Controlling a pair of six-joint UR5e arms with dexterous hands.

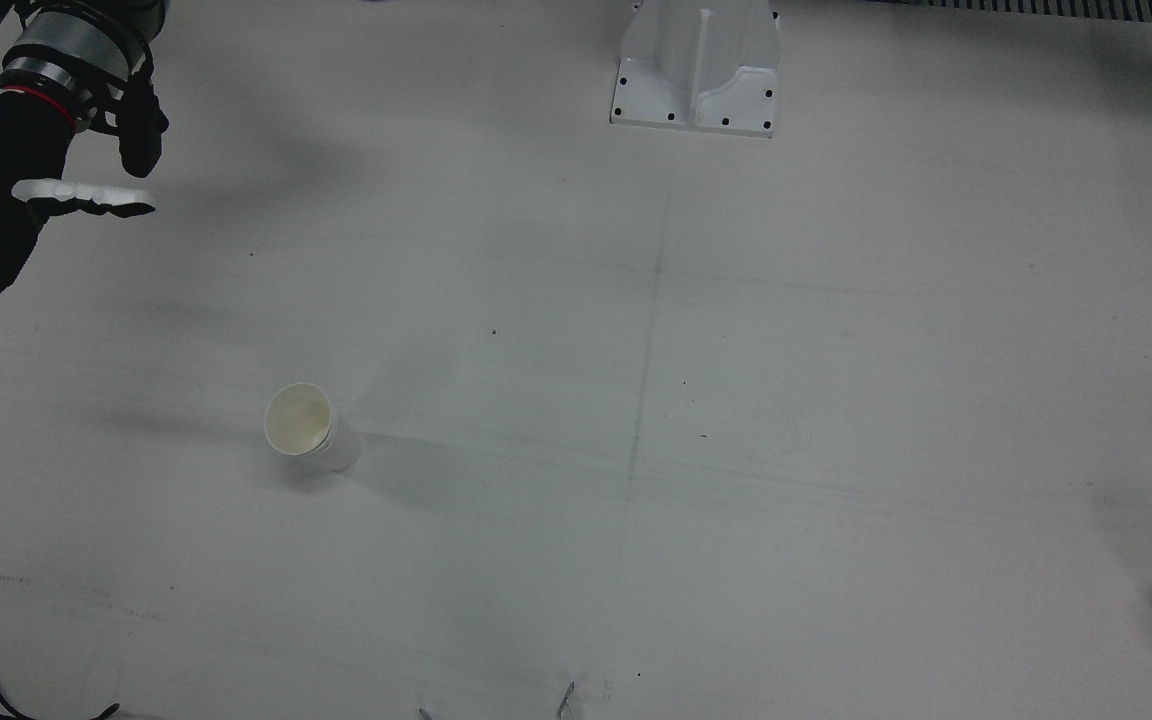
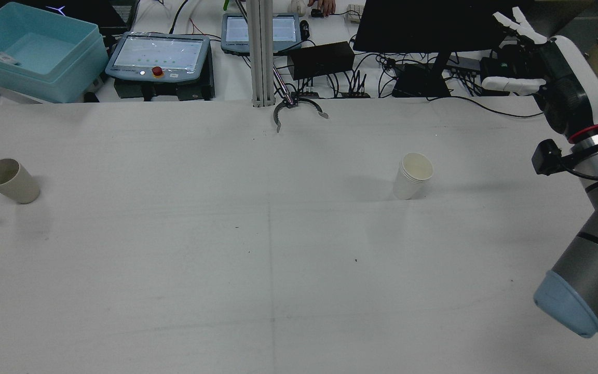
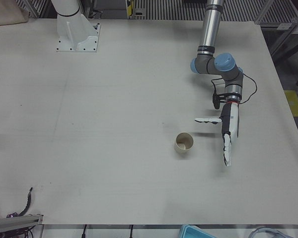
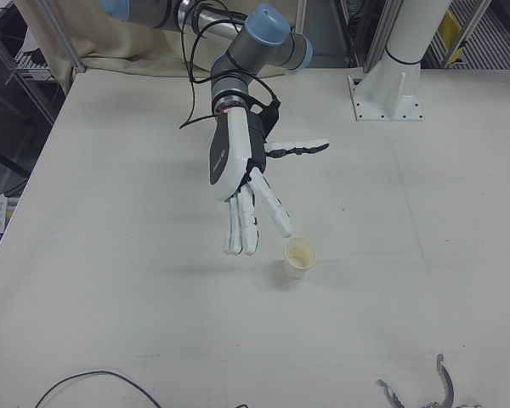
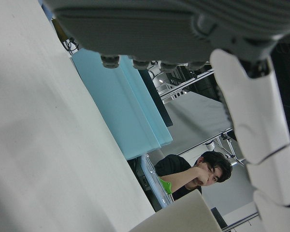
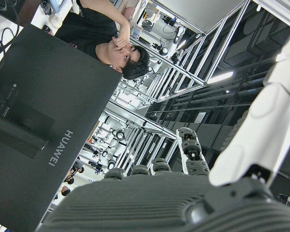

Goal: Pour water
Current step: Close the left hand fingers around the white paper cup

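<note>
On the table [image 2: 174, 259] stand a white cup [image 2: 412, 176] and beige cup [image 2: 11, 181] — both robot hands [image 4: 246, 183] [image 3: 227, 134] spread, holding nothing.

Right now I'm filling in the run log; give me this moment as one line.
left hand: open, beside beige cup | right hand: open, raised off to the side of white cup | both cups upright, untouched

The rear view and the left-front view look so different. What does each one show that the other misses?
Only the rear view shows the white paper cup, the right hand held open above the table's far edge, and the cluttered desk behind with a blue bin. Only the left-front view shows the left hand, open and empty beside the beige cup. Both show that beige cup and the white table.
</note>
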